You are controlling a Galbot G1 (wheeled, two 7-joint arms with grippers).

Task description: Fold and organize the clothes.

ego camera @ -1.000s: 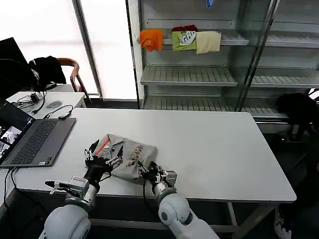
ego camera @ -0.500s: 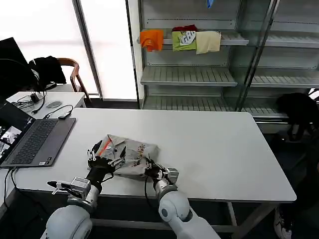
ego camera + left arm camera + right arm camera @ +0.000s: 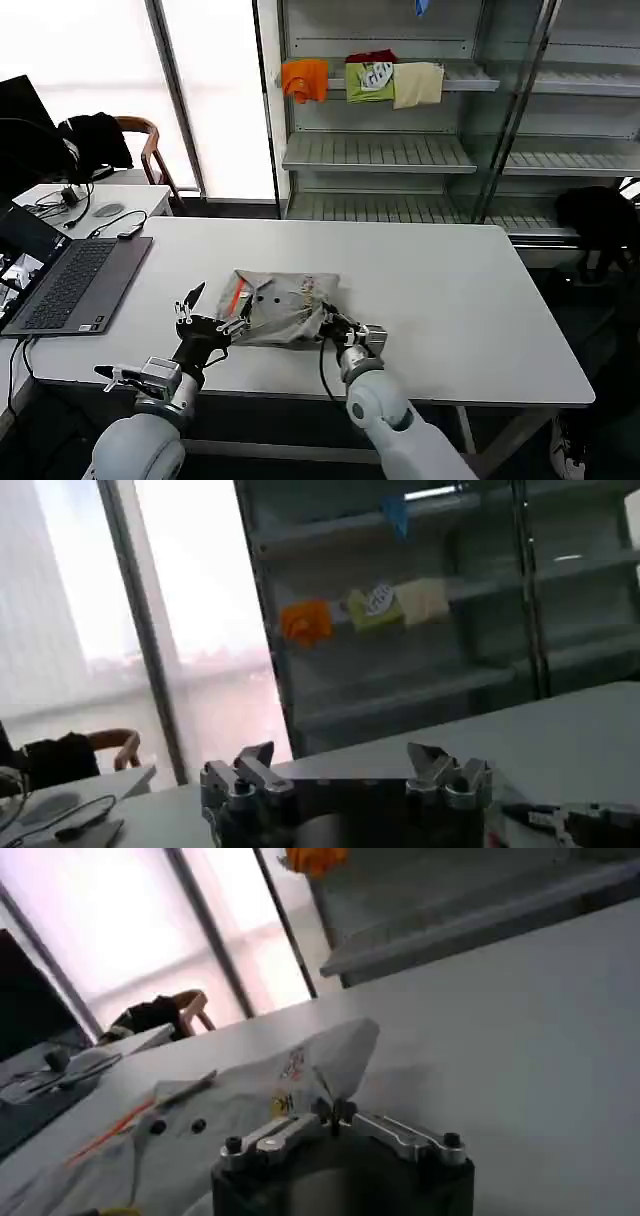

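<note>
The T-shirt is lying as a compact folded bundle near the front edge of the table, a little left of the middle and well apart from the laptop at the left edge. Over the last second it has shifted right and slightly away from the front edge, and its outline has tightened: the loose lower flap that was hanging toward the front edge is now tucked in.

The right gripper is pinching the bundle's right front corner; in the right wrist view its fingers are meeting on a thin fold of grey cloth, so it is clamped on the shirt and appears to be dragging it along. The left gripper is sitting just beside the shirt's left edge with its fingers spread; the left wrist view shows both fingers apart with nothing between them, so it has let go and is hovering free.

Judging from this, the folding looks largely done and the robot is sliding the bundle into place. What is remaining is probably a final squaring or placement, and dragging by one corner is risking pulling the top layer open.
</note>
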